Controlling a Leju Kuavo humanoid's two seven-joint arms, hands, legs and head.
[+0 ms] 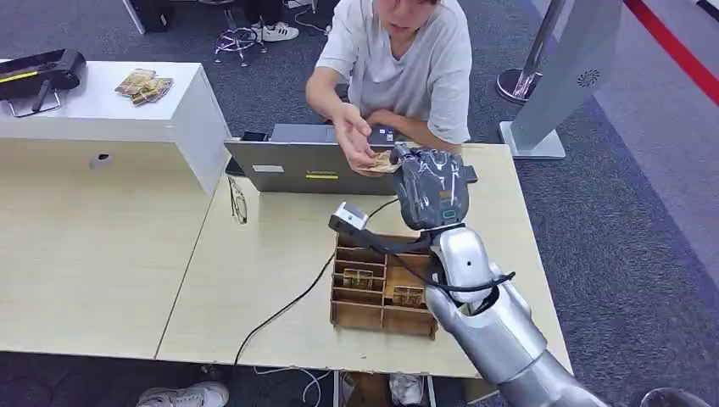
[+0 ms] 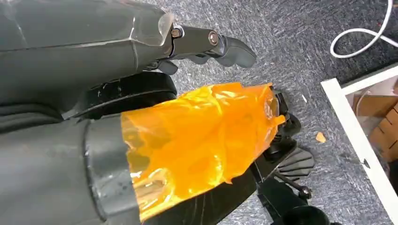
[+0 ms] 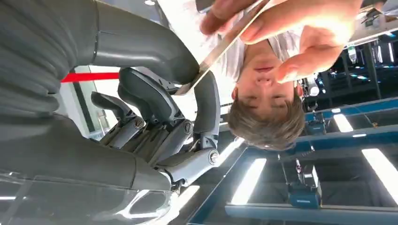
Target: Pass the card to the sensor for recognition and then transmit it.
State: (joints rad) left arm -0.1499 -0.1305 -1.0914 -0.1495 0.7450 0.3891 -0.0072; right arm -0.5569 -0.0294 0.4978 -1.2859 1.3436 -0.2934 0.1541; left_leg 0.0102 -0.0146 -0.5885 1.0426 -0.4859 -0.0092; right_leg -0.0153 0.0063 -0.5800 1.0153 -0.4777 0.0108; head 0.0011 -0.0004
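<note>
A thin card (image 1: 383, 161) is pinched between the thumb and a finger of my right hand (image 1: 432, 191), which is raised over the far side of the table beside the laptop. A person's hand (image 1: 356, 140) grips the same card from the other end. In the right wrist view the card (image 3: 220, 47) runs edge-on from my right hand (image 3: 159, 108) to the person's fingers (image 3: 300, 28). The small white-topped camera (image 1: 349, 217) on a black bracket is fixed to my right wrist. My left hand (image 2: 187, 42) hangs above the carpet, holding nothing.
A wooden compartment box (image 1: 343, 312) with more cards sits at the table's near edge. A grey laptop (image 1: 305, 165) stands at the far edge, the person seated behind it. At the left a white counter (image 1: 93, 110) bears loose cards (image 1: 144, 85).
</note>
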